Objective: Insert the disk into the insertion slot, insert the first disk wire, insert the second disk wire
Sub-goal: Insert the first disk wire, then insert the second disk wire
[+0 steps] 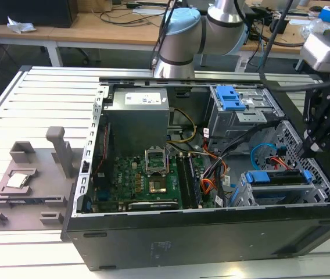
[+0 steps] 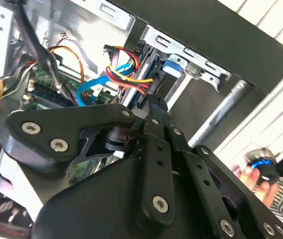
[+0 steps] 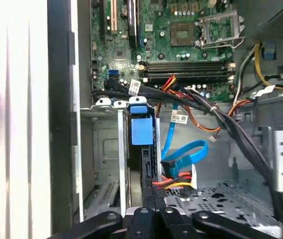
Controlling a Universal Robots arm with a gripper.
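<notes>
Gripper (image 3: 154,211) just behind disk (image 3: 142,130), in slot (image 3: 106,149).

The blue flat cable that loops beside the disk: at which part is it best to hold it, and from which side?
Probably the black connector at the end of the blue flat cable, not the loop: the connector is a stiff block, the flat band would bend. Come from the computer case's open side, as the disk stands close beside it.
</notes>
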